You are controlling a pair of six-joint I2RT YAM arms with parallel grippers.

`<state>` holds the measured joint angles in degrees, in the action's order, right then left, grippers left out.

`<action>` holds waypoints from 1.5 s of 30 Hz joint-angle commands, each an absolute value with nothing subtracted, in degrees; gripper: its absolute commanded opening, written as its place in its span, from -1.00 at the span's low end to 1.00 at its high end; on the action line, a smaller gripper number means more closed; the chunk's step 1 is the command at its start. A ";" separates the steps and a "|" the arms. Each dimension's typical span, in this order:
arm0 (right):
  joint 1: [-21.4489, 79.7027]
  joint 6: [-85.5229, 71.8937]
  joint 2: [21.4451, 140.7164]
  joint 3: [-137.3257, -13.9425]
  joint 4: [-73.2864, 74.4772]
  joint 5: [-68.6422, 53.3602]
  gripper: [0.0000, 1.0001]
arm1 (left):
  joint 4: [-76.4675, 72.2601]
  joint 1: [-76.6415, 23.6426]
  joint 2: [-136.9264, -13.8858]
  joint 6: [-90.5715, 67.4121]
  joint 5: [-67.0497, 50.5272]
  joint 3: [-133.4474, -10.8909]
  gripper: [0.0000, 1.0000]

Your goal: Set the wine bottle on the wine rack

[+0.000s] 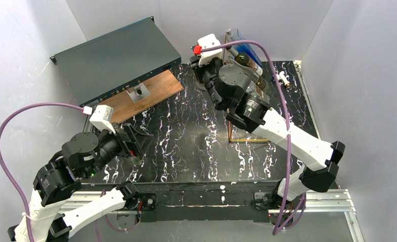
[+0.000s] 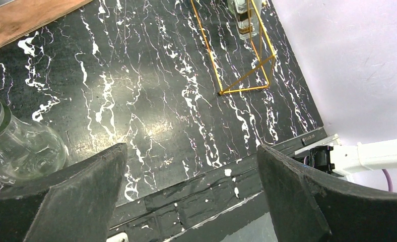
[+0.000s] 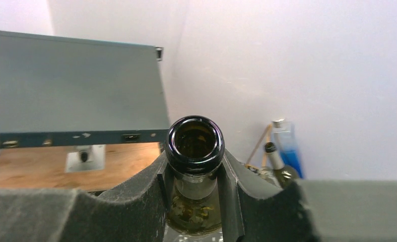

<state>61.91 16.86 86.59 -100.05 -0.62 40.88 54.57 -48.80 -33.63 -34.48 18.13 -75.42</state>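
Top view: the right arm (image 1: 287,133) reaches across the black marbled counter (image 1: 186,151) toward the back right corner, where the gold wire wine rack (image 1: 229,140) stands. The wrist covers whatever it carries, so the held bottle cannot be picked out from here. A labelled bottle (image 1: 250,65) and a blue-filled bottle (image 1: 241,41) show at the rack; I cannot tell whether either lies on a rung. The left arm (image 1: 85,151) is held up at the near left, well apart from the rack. The grey box (image 1: 118,60) is at the back left.

Left wrist view: the left pincer (image 2: 190,151) gapes wide, with nothing between its 2 fingers. A clear glass vessel (image 2: 20,146) stands just beside the left finger, outside the gap. The foot of the rack shows far off across the counter.

Right wrist view: the right pincer (image 3: 195,174) is clamped on the neck of the dark wine bottle (image 3: 195,138) just under the lip, with the open mouth toward the camera. The rack's wire and the 2 other bottles lie behind and to the right, apart from the held one.

By my reading, the grasp is made and the bottle is near the rack but not on it. What remains is to carry it over, lay it on the rungs and let go.
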 commanded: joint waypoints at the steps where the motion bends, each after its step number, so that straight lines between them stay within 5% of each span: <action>1: 60.25 25.83 82.24 -104.26 -11.14 48.51 -0.97 | 53.95 -48.43 -34.37 -33.79 18.02 -75.70 0.99; 25: 45.69 31.01 71.55 -87.62 -8.40 58.56 -0.97 | 52.93 -48.43 -35.85 -33.66 16.39 -75.36 0.99; 45: 32.52 16.35 67.41 -73.78 3.69 48.35 -0.97 | 52.68 -48.43 -36.13 -33.30 15.69 -74.98 0.99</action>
